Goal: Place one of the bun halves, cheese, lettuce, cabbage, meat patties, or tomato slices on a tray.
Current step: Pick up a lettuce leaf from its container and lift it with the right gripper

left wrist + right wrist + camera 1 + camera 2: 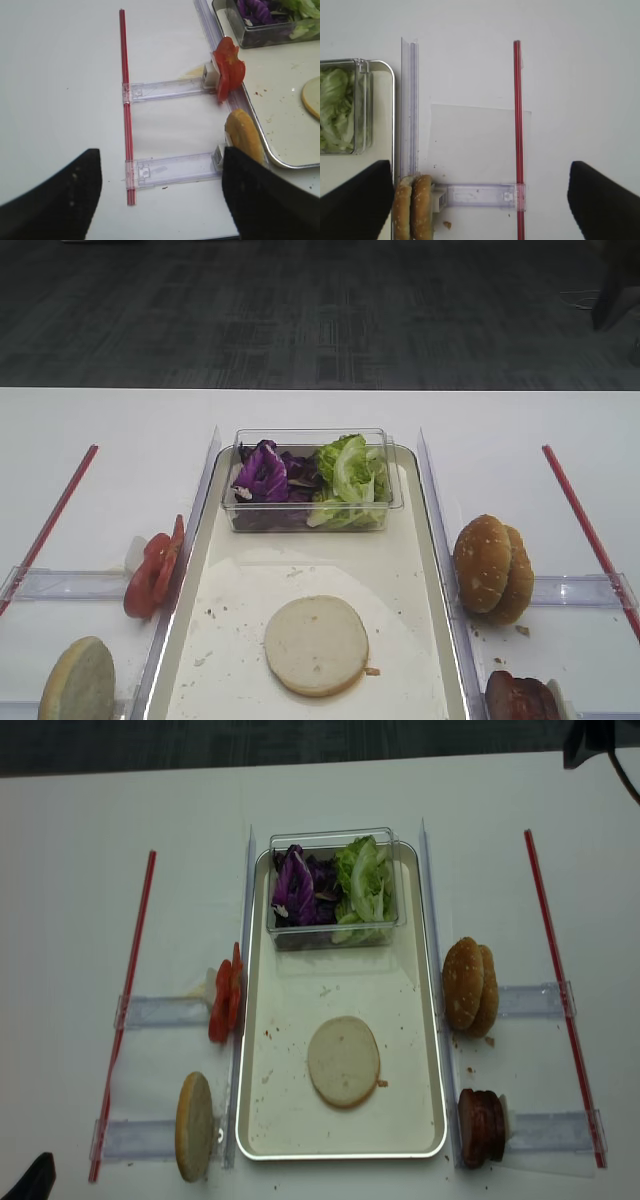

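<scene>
A pale bun half (316, 645) lies cut face up on the cream tray (300, 560). Lettuce (350, 475) and purple cabbage (262, 475) fill a tub at the tray's far end. Tomato slices (155, 568) and another bun half (77, 680) stand on edge left of the tray. Two sesame bun halves (492, 570) and meat patties (520, 698) stand on its right. Cheese is behind the tomato. My right gripper (480, 200) is open above the table, its left finger beside the sesame buns (414, 207). My left gripper (157, 200) is open, its right finger beside the left bun half (243, 135).
The clear plastic tub (310, 520) sits on the tray's far end. Clear holders (480, 195) and upright dividers (410, 100) flank the tray. Red strips (585, 525) run along both outer sides of the white table.
</scene>
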